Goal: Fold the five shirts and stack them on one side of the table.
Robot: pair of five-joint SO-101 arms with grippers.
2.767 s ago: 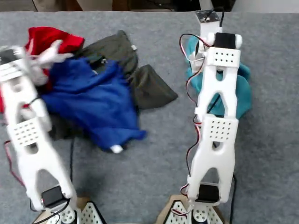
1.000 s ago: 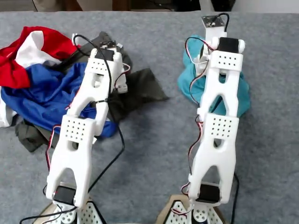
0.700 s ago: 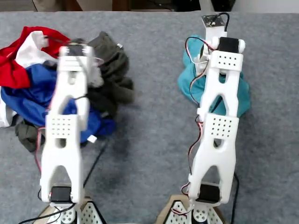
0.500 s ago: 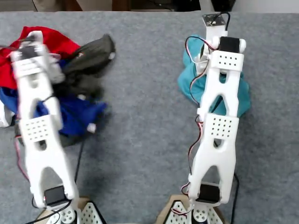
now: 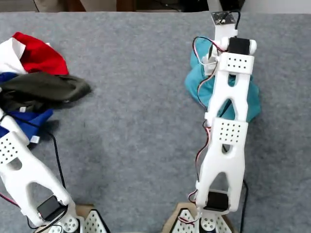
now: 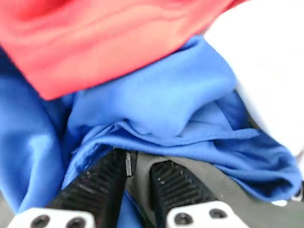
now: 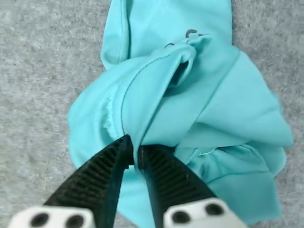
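The right gripper (image 7: 132, 145), all but closed, nips a fold of the teal shirt (image 7: 209, 109), its print unreadable, bunched lengthwise at the table's (image 5: 146, 97) far right. The left gripper (image 6: 137, 166) clamps the olive shirt (image 5: 46, 87), lying crosswise at the table's left edge.

Teal shirt (image 5: 197, 85): crumpled, unfolded, lying alone in a loose heap. The other four are bunched in one pile well to the left of the teal shirt, all unfolded. Red shirt (image 5: 36, 56) at the far end, white shirt (image 5: 8, 51) touching it. Olive shirt (image 5: 46, 87) draped across the middle. Blue shirt (image 5: 29, 119) nearest, partly under the olive.
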